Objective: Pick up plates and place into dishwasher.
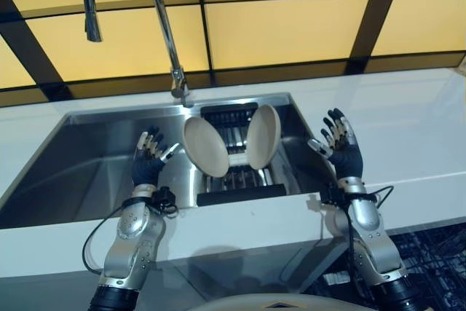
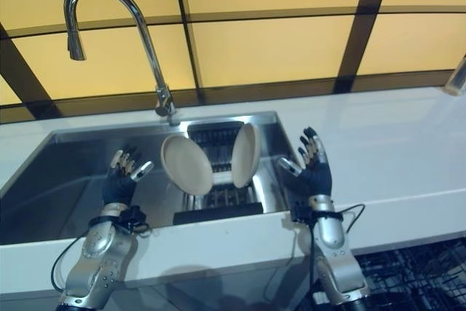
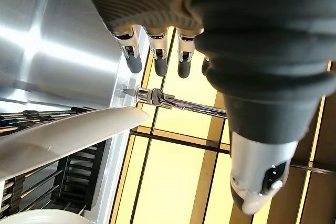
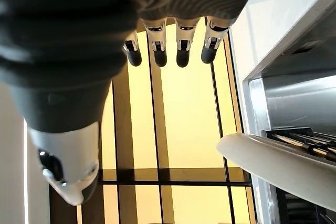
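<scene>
robot hands [image 1: 149, 159] [image 1: 341, 147] open beside upright plates [image 1: 206, 146].

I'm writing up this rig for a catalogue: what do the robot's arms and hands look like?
Both arms are silver-grey metal shells. The left hand and right hand each have a dark ribbed cover over the back and wrist, with silver fingers ending in dark tips and a separate silver thumb.
</scene>
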You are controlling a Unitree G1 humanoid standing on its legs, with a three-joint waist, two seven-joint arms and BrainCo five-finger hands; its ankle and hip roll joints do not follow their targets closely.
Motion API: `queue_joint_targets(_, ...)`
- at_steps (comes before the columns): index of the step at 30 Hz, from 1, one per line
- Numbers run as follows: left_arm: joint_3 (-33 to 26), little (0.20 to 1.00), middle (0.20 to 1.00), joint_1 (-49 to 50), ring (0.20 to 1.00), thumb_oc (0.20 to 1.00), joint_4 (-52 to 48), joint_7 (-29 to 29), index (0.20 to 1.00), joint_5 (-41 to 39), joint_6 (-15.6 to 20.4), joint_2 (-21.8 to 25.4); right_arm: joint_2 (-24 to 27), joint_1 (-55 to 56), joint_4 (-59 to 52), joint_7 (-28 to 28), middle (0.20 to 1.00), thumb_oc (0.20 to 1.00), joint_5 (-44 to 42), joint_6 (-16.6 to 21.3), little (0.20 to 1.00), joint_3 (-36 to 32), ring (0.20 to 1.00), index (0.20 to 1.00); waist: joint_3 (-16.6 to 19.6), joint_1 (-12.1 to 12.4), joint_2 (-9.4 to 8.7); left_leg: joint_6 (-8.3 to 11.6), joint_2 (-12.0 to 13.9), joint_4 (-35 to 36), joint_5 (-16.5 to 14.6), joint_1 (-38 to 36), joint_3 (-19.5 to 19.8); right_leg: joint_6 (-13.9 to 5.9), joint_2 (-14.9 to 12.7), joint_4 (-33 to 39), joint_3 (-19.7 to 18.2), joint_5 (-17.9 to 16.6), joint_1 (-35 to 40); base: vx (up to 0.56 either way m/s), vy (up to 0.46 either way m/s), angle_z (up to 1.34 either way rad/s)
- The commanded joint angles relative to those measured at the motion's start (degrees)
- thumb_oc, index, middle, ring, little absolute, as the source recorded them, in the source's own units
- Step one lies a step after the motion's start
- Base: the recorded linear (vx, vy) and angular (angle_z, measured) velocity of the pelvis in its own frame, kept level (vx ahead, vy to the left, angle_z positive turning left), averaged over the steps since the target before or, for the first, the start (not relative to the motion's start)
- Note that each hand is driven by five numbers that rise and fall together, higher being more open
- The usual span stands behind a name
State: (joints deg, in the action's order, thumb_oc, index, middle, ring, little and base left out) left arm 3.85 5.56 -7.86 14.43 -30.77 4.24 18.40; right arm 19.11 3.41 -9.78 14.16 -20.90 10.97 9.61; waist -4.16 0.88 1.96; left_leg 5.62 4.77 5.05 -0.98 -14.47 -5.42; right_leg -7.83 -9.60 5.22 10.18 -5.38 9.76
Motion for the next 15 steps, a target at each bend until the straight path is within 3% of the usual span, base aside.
queue_joint_targets(1, 0.9, 1.000, 1.000, -5.0, 1.000, 1.000, 0.2, -1.5, 1.000, -1.5, 1.9, 0.9, 0.5, -3.5, -1.6, -0.8, 1.000, 1.000, 0.0, 2.4, 1.000, -2.6, 1.000, 1.000, 0.2, 0.4, -0.95, -4.87, -3.4, -1.6, -4.4, 2.3, -1.9, 2.40, 3.5, -1.5, 1.5, 7.4, 1.1, 0.00, 0.000, 0.00)
queue_joint_targets(11, 0.4, 1.000, 1.000, -5.0, 1.000, 1.000, -0.6, -2.9, 1.000, -1.0, 1.8, 1.7, 0.6, -3.4, -1.7, -0.4, 1.000, 1.000, -0.2, 2.1, 1.000, -2.8, 1.000, 1.000, 0.3, 0.5, -0.89, -5.20, -3.7, -1.8, -4.6, 2.6, -2.0, 1.87, 2.8, -1.5, 1.7, 7.2, 0.7, 0.00, 0.018, 0.00)
queue_joint_targets(15, -0.3, 1.000, 1.000, -5.1, 1.000, 1.000, -0.5, -2.9, 1.000, -0.3, 1.7, 2.1, 0.6, -3.5, -1.8, -0.2, 1.000, 1.000, -0.3, 2.0, 1.000, -2.9, 1.000, 1.000, 0.4, 0.8, -0.98, -5.20, -3.5, -1.6, -4.5, 2.6, -3.4, 1.31, 1.7, -1.7, 3.6, 6.7, 0.4, 0.00, 0.043, -0.01)
